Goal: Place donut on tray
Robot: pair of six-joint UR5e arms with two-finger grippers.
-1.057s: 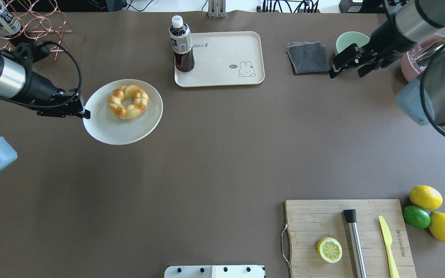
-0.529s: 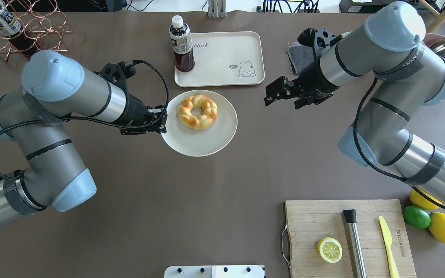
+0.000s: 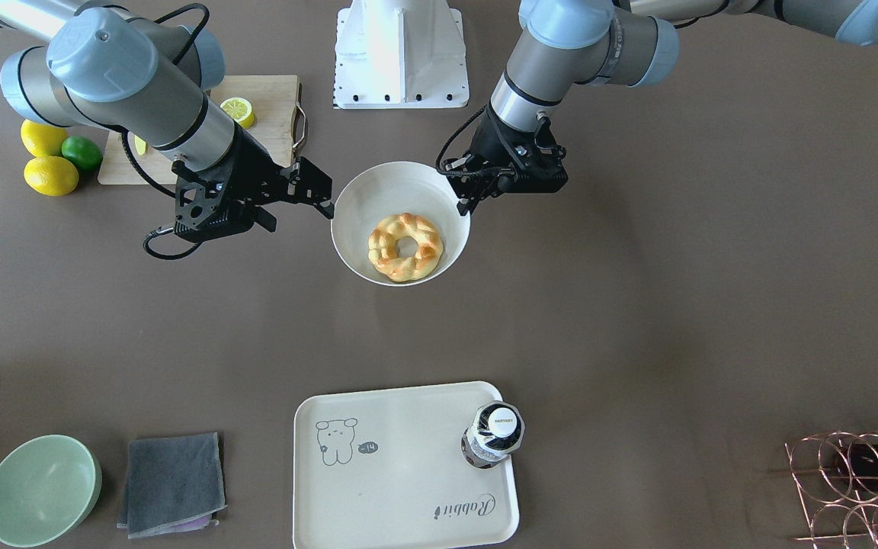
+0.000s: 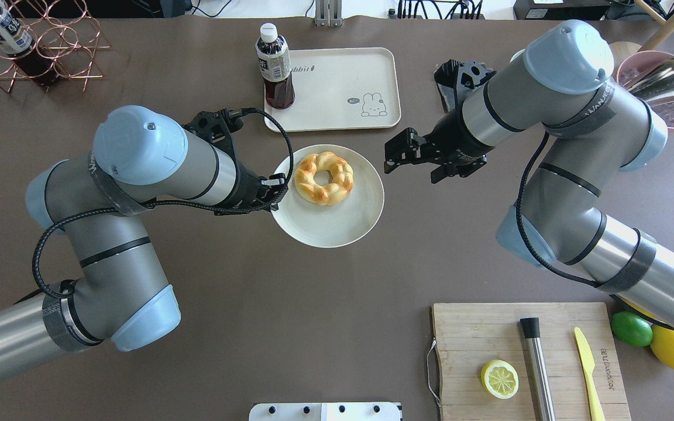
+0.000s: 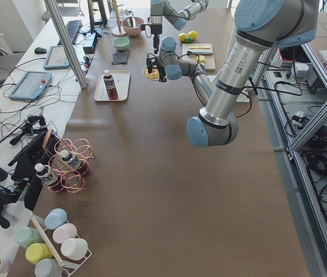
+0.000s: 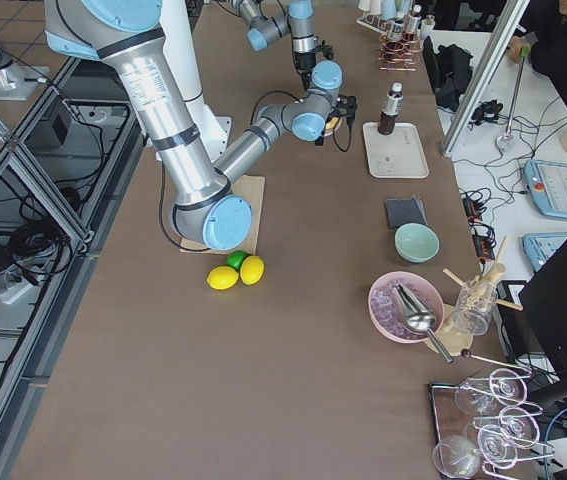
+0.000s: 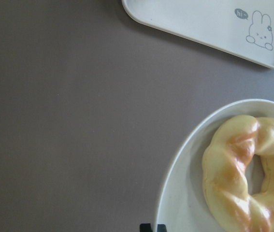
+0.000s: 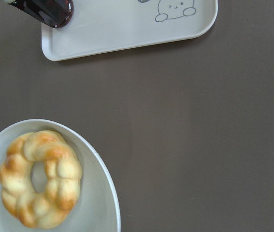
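Overhead exterior shows the donut (image 4: pixel 323 178) lying flat on a white plate (image 4: pixel 331 225), toward the plate's far side and not yet on the tray (image 4: pixel 337 88), which sits just beyond it. By its look it is light and soft, a twisted ring with a glossy glaze, so I judge that it will dent under a hard squeeze and may slide a little on smooth pads. The best hold is probably across one side of the ring, with one finger down through the centre hole and the other outside, closing gently. The left gripper (image 4: pixel 275 190) is closed on the plate's near-left rim, and its wrist view shows the fingertips right at that edge. In the front-facing view the plate seems tipped somewhat, though I cannot tell whether it is clear of the table (image 4: pixel 255 292). The right gripper (image 4: pixel 391 158) hangs just beside the plate's right edge with its jaws spread and nothing between them, so it looks the likelier one to make the pick. On the tray a dark bottle (image 4: pixel 274 64) stands upright at the middle of the left edge. The rest is bare, including the rabbit-drawing end, which leaves ample room to set the donut down away from the bottle. The brown table looks flat and matte, and the cutting board (image 4: pixel 489 333) with its lemon half (image 4: pixel 499 378) lies well apart.
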